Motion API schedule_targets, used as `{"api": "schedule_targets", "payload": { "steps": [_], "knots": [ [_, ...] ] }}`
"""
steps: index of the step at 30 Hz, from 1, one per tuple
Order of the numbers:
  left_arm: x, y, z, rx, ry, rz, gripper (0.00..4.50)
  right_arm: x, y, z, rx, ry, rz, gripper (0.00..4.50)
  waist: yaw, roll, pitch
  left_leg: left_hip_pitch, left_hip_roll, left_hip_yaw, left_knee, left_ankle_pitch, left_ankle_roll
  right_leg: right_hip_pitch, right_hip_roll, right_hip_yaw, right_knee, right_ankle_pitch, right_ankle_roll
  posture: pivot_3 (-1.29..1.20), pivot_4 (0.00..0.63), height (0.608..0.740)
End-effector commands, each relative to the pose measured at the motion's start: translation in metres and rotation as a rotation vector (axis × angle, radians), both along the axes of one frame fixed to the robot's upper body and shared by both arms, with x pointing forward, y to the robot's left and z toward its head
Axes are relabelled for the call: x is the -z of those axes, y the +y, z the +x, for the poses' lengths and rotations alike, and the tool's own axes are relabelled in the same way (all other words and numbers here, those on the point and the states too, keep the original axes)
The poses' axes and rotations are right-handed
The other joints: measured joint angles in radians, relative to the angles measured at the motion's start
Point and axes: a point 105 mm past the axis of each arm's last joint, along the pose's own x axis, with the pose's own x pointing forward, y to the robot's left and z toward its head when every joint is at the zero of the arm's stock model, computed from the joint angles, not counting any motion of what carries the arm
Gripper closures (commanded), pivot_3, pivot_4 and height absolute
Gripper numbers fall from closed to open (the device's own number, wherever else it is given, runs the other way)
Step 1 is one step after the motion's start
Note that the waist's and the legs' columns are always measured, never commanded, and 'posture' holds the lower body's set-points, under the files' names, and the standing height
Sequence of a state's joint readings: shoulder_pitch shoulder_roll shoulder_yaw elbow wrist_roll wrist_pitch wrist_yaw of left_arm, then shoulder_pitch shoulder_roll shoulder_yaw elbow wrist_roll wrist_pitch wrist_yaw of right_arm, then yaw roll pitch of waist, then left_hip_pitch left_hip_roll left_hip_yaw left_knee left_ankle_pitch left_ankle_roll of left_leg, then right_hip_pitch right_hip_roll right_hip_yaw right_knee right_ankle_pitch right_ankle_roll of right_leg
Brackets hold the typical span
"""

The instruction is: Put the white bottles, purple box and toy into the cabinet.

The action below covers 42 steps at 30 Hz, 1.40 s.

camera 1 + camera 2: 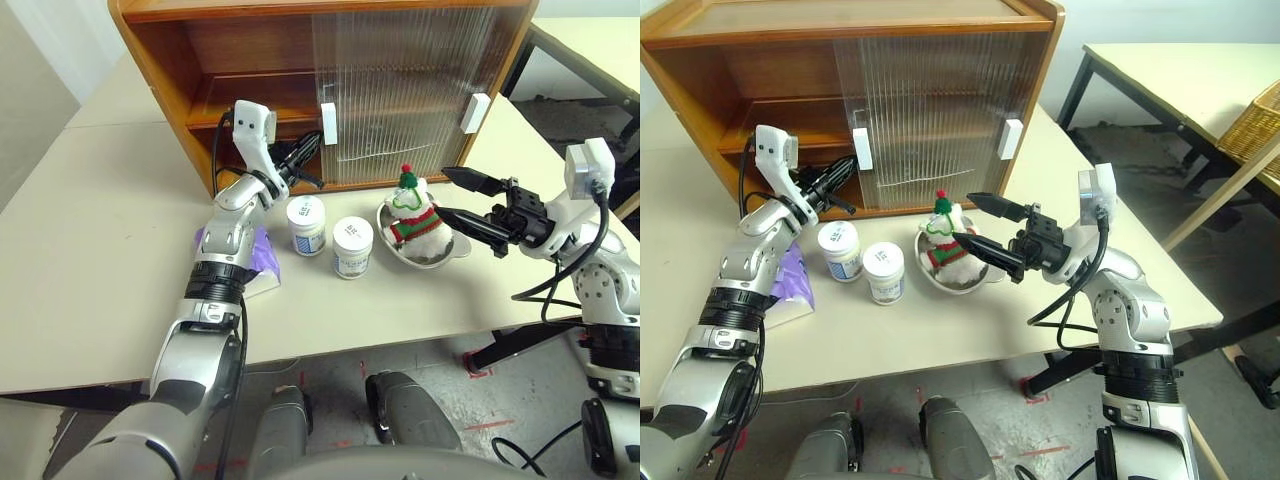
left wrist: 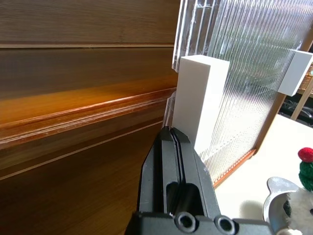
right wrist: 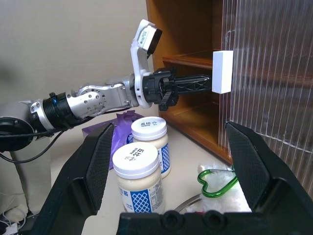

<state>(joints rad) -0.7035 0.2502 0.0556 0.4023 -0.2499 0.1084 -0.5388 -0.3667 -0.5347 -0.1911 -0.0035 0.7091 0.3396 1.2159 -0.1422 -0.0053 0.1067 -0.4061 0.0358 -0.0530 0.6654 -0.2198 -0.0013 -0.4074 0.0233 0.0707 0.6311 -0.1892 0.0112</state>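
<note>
The cabinet (image 1: pixel 170 60) is orange-brown wood with a smooth grain and two shelves; its left half stands open, while two ribbed translucent sliding doors cover the right half, each with a blocky white rectangular handle. The left gripper (image 1: pixel 318 141) has its two slim black fingers pressed together with nothing between them, their tips at the left edge of the nearer handle (image 1: pixel 328 124), just in front of the open lower shelf; in the left wrist view the tips sit at the foot of that handle beside the ribbed pane.

On the pale matte table (image 1: pixel 90 250) in front of the cabinet stand the two white bottles, squat plastic jars with wide round lids and blue-printed labels: one (image 1: pixel 306 224) nearer the cabinet, the other (image 1: pixel 352 246) just beside it toward the table's front edge. The purple box (image 1: pixel 262 255), a soft lilac plastic-wrapped pack, lies partly hidden behind the left forearm, to the left of the jars. The toy (image 1: pixel 414 218), a white plush with a striped knitted scarf and a green hat with a red pompom, sits in a round shiny steel bowl (image 1: pixel 455 250) to the right of the jars.

The right gripper (image 1: pixel 458 200) hovers level beside the toy, its pointed black fingers spread wide and empty
</note>
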Motion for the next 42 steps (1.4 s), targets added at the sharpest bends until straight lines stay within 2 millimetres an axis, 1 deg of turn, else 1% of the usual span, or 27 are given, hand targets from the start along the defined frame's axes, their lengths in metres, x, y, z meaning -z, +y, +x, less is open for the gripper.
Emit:
{"api": "schedule_targets", "payload": {
  "steps": [1, 3, 6, 7, 8, 9, 10, 11, 12, 14, 16, 17, 18, 19, 20, 21, 24, 28, 30, 31, 33, 34, 38, 39, 40, 42],
  "knots": [
    [0.000, 0.017, -0.005, -0.023, 0.020, 0.035, 4.45, 0.004, 0.003, -0.003, -0.012, 0.011, -0.018, 0.00, -0.003, 0.000, 0.000, 0.000, 0.000, 0.000, 0.000, 0.000, 0.000, 0.000, 0.000, 0.000, 0.000, 0.000, 0.001, -0.27, 0.101, 0.740],
    [-0.002, 0.028, -0.010, -0.036, 0.033, 0.042, 4.45, 0.005, 0.003, -0.002, -0.014, 0.013, -0.019, 0.00, -0.011, 0.000, 0.000, 0.000, -0.002, 0.001, 0.000, 0.000, 0.001, 0.000, 0.000, 0.000, 0.000, -0.001, 0.002, -0.27, 0.101, 0.740],
    [-0.018, 0.061, -0.025, -0.103, 0.034, -0.009, 3.90, 0.005, 0.002, 0.000, -0.012, 0.007, -0.020, 0.00, -0.023, 0.000, 0.000, 0.000, -0.003, 0.002, -0.001, -0.001, 0.002, 0.000, 0.000, 0.000, 0.000, -0.001, 0.003, -0.26, 0.103, 0.740],
    [-0.023, 0.070, -0.032, -0.113, 0.040, -0.023, 3.49, 0.004, 0.001, 0.001, -0.006, 0.002, -0.018, 0.00, -0.024, 0.000, 0.000, 0.000, -0.004, 0.003, -0.001, -0.001, 0.002, -0.001, 0.000, 0.000, -0.001, -0.001, 0.003, -0.26, 0.103, 0.740],
    [-0.026, 0.080, -0.040, -0.126, 0.054, -0.038, 3.23, 0.003, -0.002, 0.003, 0.004, -0.001, -0.019, 0.00, -0.025, 0.000, 0.000, -0.001, -0.004, 0.003, -0.002, -0.001, 0.002, -0.001, 0.000, 0.000, -0.001, -0.001, 0.003, -0.25, 0.104, 0.740],
    [-0.027, 0.087, -0.046, -0.133, 0.070, -0.051, 2.81, 0.003, -0.004, 0.004, 0.009, -0.004, -0.023, 0.00, -0.026, 0.000, 0.000, -0.001, -0.004, 0.003, -0.002, -0.001, 0.002, -0.002, 0.000, 0.000, -0.001, -0.001, 0.003, -0.25, 0.105, 0.740],
    [-0.028, 0.090, -0.051, -0.137, 0.082, -0.059, 2.50, 0.003, -0.005, 0.005, 0.012, -0.004, -0.026, 0.00, -0.025, 0.000, 0.000, -0.001, -0.004, 0.003, -0.002, -0.001, 0.001, -0.002, 0.000, 0.000, -0.001, -0.001, 0.003, -0.25, 0.105, 0.740],
    [-0.028, 0.099, -0.060, -0.139, 0.116, -0.078, 2.11, 0.002, -0.008, 0.006, 0.016, -0.005, -0.029, 0.00, -0.024, 0.000, 0.000, -0.001, -0.004, 0.003, -0.003, -0.001, 0.001, -0.002, 0.000, 0.000, -0.001, -0.001, 0.003, -0.25, 0.106, 0.740],
    [-0.025, 0.105, -0.071, -0.127, 0.168, -0.093, 1.78, 0.002, -0.010, 0.006, 0.019, -0.008, -0.033, 0.00, -0.024, 0.000, 0.000, -0.001, -0.004, 0.003, -0.003, -0.001, 0.001, -0.002, 0.000, 0.001, -0.001, -0.002, 0.003, -0.24, 0.108, 0.740],
    [-0.017, 0.111, -0.089, -0.098, 0.266, -0.095, 1.12, 0.001, -0.014, 0.007, 0.020, -0.011, -0.036, 0.00, -0.023, 0.000, 0.000, -0.001, -0.004, 0.004, -0.004, -0.001, 0.001, -0.003, 0.000, 0.002, -0.001, -0.002, 0.003, -0.24, 0.110, 0.740],
    [0.012, 0.117, -0.110, -0.087, 0.444, -0.012, 0.36, -0.001, -0.014, 0.007, 0.001, -0.022, -0.034, 0.00, -0.021, 0.000, 0.000, -0.001, -0.004, 0.004, -0.006, -0.002, 0.000, -0.005, -0.001, 0.003, 0.000, -0.002, 0.002, -0.24, 0.108, 0.740],
    [0.022, 0.121, -0.119, -0.090, 0.516, 0.003, 0.04, -0.002, -0.013, 0.006, -0.013, -0.030, -0.031, 0.00, -0.021, 0.001, -0.001, 0.000, -0.003, 0.004, -0.006, -0.002, -0.001, -0.006, -0.001, 0.004, 0.000, -0.002, 0.001, -0.24, 0.108, 0.740],
    [0.031, 0.124, -0.129, -0.090, 0.576, 0.010, 0.04, -0.004, -0.012, 0.005, -0.029, -0.039, -0.021, 0.00, -0.021, 0.001, -0.001, -0.001, -0.002, 0.004, -0.007, -0.003, -0.002, -0.008, -0.002, 0.006, 0.000, -0.003, 0.000, -0.24, 0.106, 0.740],
    [0.035, 0.126, -0.136, -0.086, 0.609, 0.010, 0.04, -0.006, -0.011, 0.004, -0.044, -0.043, -0.010, 0.00, -0.018, 0.001, -0.001, -0.001, -0.001, 0.003, -0.007, -0.004, -0.003, -0.009, -0.003, 0.009, 0.001, -0.003, -0.001, -0.24, 0.105, 0.740],
    [0.039, 0.127, -0.142, -0.077, 0.636, 0.014, 0.04, -0.008, -0.010, 0.004, -0.051, -0.047, -0.002, 0.00, -0.016, 0.001, -0.001, -0.001, 0.005, 0.000, -0.007, -0.004, -0.004, -0.011, -0.004, 0.014, 0.001, -0.002, -0.002, -0.23, 0.103, 0.740],
    [0.041, 0.128, -0.146, -0.070, 0.652, 0.017, 0.04, -0.009, -0.010, 0.004, -0.054, -0.050, 0.002, 0.00, -0.014, 0.001, -0.001, -0.001, 0.006, -0.003, -0.008, -0.005, -0.005, -0.013, -0.004, 0.018, 0.002, -0.002, -0.003, -0.23, 0.103, 0.740],
    [0.058, 0.140, -0.160, -0.107, 0.756, 0.008, 0.04, -0.009, -0.009, 0.005, -0.055, -0.054, -0.001, 0.00, -0.014, 0.003, -0.003, -0.002, 0.006, -0.005, -0.010, -0.005, -0.006, -0.018, -0.003, 0.025, 0.003, 0.000, -0.005, -0.23, 0.094, 0.740],
    [0.078, 0.155, -0.177, -0.174, 0.866, -0.018, 0.04, -0.008, -0.011, 0.007, -0.051, -0.056, -0.012, 0.00, -0.018, 0.006, -0.006, -0.001, 0.006, -0.004, -0.010, -0.006, -0.007, -0.020, -0.003, 0.028, 0.003, 0.002, -0.009, -0.22, 0.089, 0.740],
    [0.089, 0.161, -0.179, -0.205, 0.893, -0.074, 0.04, -0.009, -0.011, 0.008, -0.049, -0.058, -0.013, 0.00, -0.020, 0.007, -0.007, -0.001, 0.006, -0.004, -0.011, -0.006, -0.007, -0.021, -0.003, 0.028, 0.003, 0.003, -0.010, -0.22, 0.086, 0.740],
    [0.095, 0.163, -0.179, -0.220, 0.903, -0.098, 0.04, -0.009, -0.011, 0.009, -0.049, -0.058, -0.013, 0.00, -0.020, 0.010, -0.009, -0.001, 0.006, -0.004, -0.012, -0.006, -0.007, -0.021, -0.003, 0.028, 0.003, 0.003, -0.010, -0.22, 0.086, 0.740],
    [0.113, 0.170, -0.183, -0.273, 0.949, -0.114, 0.04, -0.008, -0.011, 0.010, -0.049, -0.059, -0.019, 0.00, -0.021, 0.014, -0.012, 0.000, 0.006, -0.004, -0.012, -0.006, -0.007, -0.022, -0.003, 0.029, 0.003, 0.003, -0.011, -0.22, 0.084, 0.740],
    [0.118, 0.172, -0.183, -0.290, 0.956, -0.137, 0.04, -0.008, -0.011, 0.010, -0.049, -0.059, -0.021, 0.00, -0.021, 0.014, -0.014, 0.001, 0.006, -0.004, -0.013, -0.006, -0.007, -0.021, -0.003, 0.030, 0.003, 0.003, -0.011, -0.22, 0.084, 0.740],
    [0.126, 0.179, -0.177, -0.359, 0.940, -0.187, 0.04, -0.006, -0.009, 0.010, -0.047, -0.060, -0.023, 0.00, -0.020, 0.021, -0.021, 0.005, 0.006, -0.004, -0.016, -0.006, -0.006, -0.019, -0.003, 0.030, 0.003, 0.002, -0.009, -0.23, 0.082, 0.740],
    [0.127, 0.180, -0.175, -0.370, 0.933, -0.196, 0.44, -0.006, -0.009, 0.010, -0.047, -0.059, -0.023, 0.00, -0.020, 0.023, -0.022, 0.006, 0.006, -0.004, -0.016, -0.006, -0.006, -0.018, -0.003, 0.030, 0.003, 0.001, -0.008, -0.23, 0.082, 0.740],
    [0.127, 0.182, -0.174, -0.380, 0.922, -0.203, 0.64, -0.005, -0.009, 0.010, -0.047, -0.059, -0.025, 0.00, -0.020, 0.023, -0.022, 0.007, 0.006, -0.004, -0.016, -0.006, -0.006, -0.017, -0.003, 0.030, 0.003, 0.001, -0.007, -0.23, 0.082, 0.740],
    [0.125, 0.183, -0.169, -0.390, 0.892, -0.232, 1.34, -0.004, -0.009, 0.010, -0.045, -0.057, -0.029, 0.00, -0.022, 0.023, -0.022, 0.009, 0.005, -0.004, -0.018, -0.006, -0.006, -0.016, -0.003, 0.030, 0.003, 0.001, -0.008, -0.23, 0.082, 0.740]
  ]
}}
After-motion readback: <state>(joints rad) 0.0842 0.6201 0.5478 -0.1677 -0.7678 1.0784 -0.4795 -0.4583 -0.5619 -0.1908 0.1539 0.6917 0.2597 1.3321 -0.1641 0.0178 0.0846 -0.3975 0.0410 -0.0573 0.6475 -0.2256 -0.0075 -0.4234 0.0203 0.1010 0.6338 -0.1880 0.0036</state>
